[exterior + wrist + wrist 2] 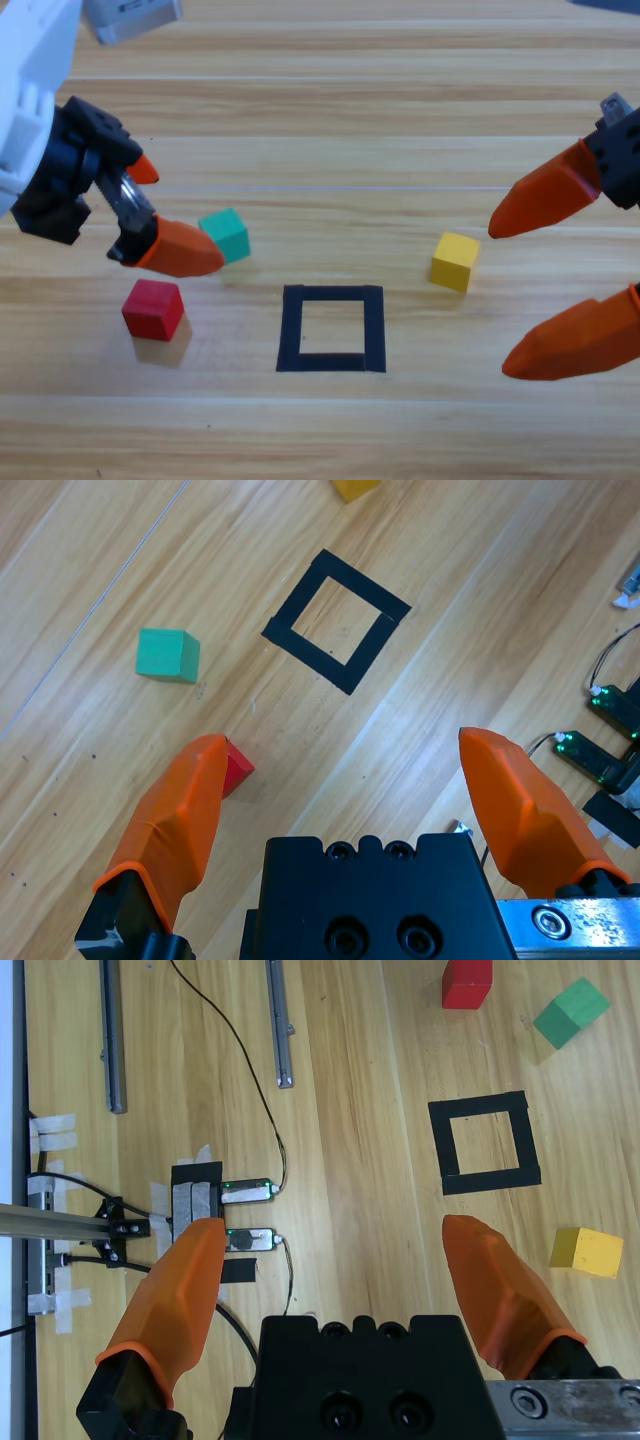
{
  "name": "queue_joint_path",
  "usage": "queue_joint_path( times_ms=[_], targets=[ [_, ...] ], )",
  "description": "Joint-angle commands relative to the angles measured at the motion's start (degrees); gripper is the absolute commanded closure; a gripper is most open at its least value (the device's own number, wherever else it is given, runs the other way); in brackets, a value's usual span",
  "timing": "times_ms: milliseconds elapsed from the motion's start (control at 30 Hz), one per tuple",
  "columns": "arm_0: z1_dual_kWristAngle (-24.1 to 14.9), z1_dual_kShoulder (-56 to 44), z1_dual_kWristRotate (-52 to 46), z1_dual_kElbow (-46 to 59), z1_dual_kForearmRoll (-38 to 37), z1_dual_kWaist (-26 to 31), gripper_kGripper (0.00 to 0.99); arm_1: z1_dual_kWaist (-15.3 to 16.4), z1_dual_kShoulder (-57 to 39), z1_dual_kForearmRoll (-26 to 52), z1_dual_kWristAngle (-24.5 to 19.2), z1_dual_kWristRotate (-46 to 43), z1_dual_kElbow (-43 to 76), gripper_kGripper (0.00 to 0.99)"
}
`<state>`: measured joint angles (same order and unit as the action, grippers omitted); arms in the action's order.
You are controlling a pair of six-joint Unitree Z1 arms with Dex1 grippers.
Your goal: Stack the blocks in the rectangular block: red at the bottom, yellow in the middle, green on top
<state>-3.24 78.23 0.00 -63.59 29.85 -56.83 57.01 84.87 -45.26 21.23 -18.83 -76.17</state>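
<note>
The red cube [153,308] lies at the left, the teal-green cube [225,235] up and right of it, and the yellow cube [455,261] right of the black tape square [332,328], which holds nothing. My left gripper [188,218] hovers open over the left side, its lower jaw tip just beside the green cube. In the left wrist view the red cube [235,770] peeks from behind one jaw, with the green cube [167,654] and the tape square [336,620] beyond. My right gripper [502,300] hangs open at the right edge, near the yellow cube [586,1251].
A grey-white device [130,18] sits at the top left edge. On the table, the right wrist view shows metal rails [279,1022], black cables and taped circuit boards [245,1192]. The same boards [610,740] appear in the left wrist view.
</note>
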Motion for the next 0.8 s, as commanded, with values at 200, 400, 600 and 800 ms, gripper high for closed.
queue_joint_path(
  times_ms=[200, 400, 600, 800],
  targets=[
    [-0.28, 1.93, -0.35, -0.3, 0.38, -1.18, 0.0, 1.35, 3.11, -0.88, 0.21, -0.33, 2.26, 0.03],
    [-0.28, 2.19, -0.18, -0.57, 0.47, -1.18, 0.0, 1.35, 0.38, -0.88, -1.02, 0.99, 2.78, 0.031],
    [-0.71, 2.45, -0.79, -0.74, 0.47, -1.18, 0.0, 1.26, 1.35, -0.44, -13.24, 7.41, 2.96, 0.03],
    [-5.28, 5.44, -9.58, -3.29, 1.79, -0.13, 0.016, -2.69, 12.77, -0.44, -24.22, 16.9, 0.15, 0.03]
  ],
)
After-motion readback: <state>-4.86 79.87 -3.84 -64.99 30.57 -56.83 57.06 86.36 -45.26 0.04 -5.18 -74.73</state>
